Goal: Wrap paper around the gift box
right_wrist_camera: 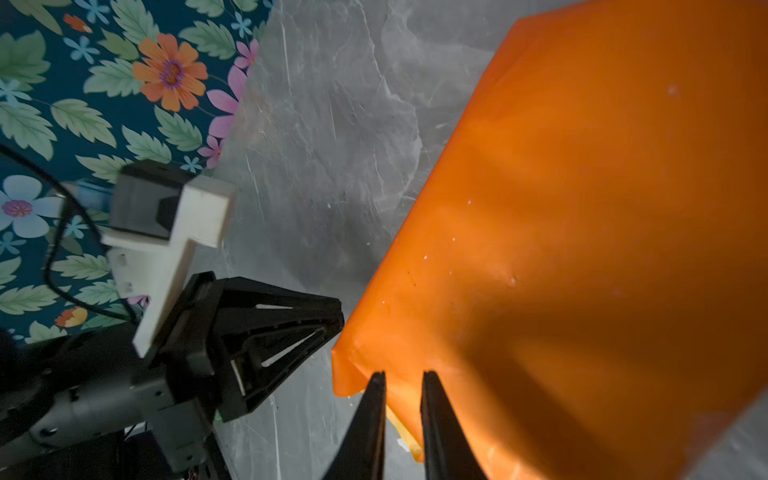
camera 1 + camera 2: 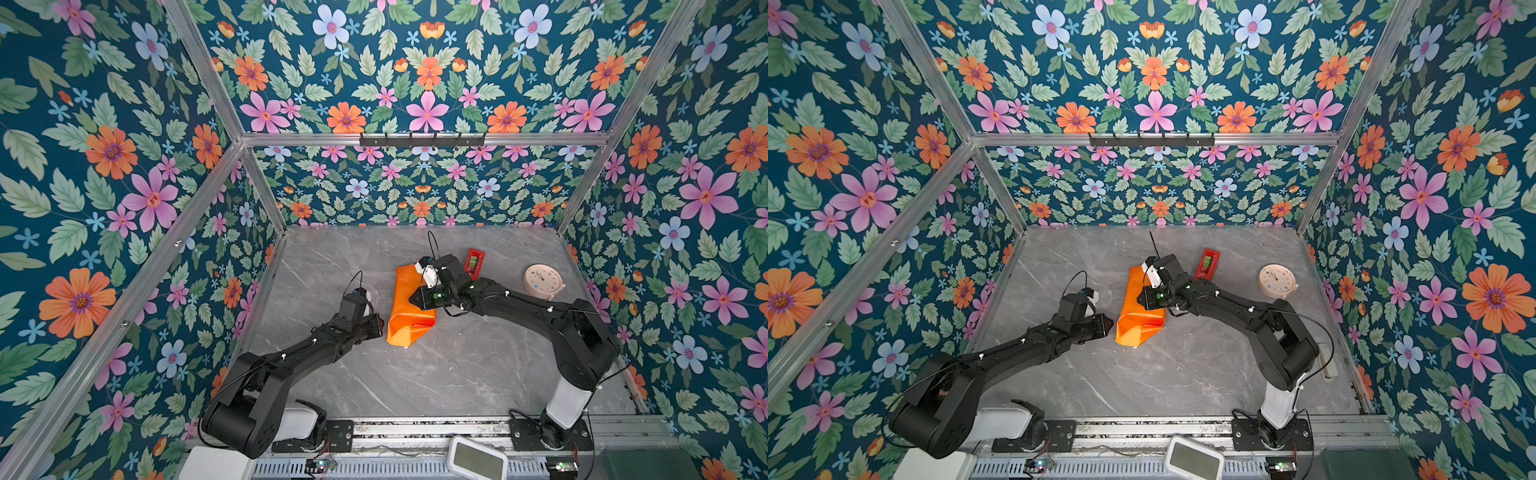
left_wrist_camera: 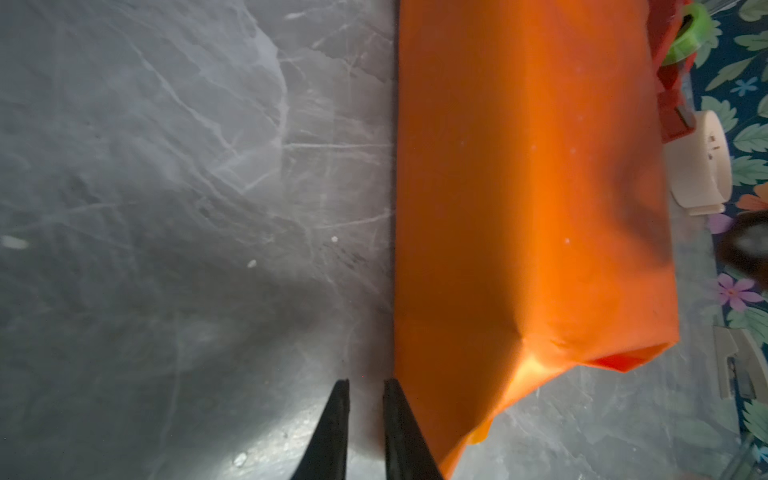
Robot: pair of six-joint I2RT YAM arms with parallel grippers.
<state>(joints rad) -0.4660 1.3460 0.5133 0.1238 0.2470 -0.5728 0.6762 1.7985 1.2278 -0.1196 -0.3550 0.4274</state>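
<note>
Left claw point(image 3: 365, 382) and right claw point(image 1: 403, 374) are flanking the paper point(image 3: 532, 187), which is folded orange side out.
Left wrist view: the left claw is hovering just beside the paper's long edge, jaws narrow with only bare desk point(image 3: 166, 208) between them, likely lining up to press that fold. Right wrist view: the right claw is standing narrow at a paper corner; whether it is pinching paper I cannot tell. In both top views the paper is lying near the desk's middle, with the tape dispenser point(image 2: 474, 262) sitting beyond it toward the far edge, handy for sealing. The gift box is not showing and is presumably hidden inside.
</note>
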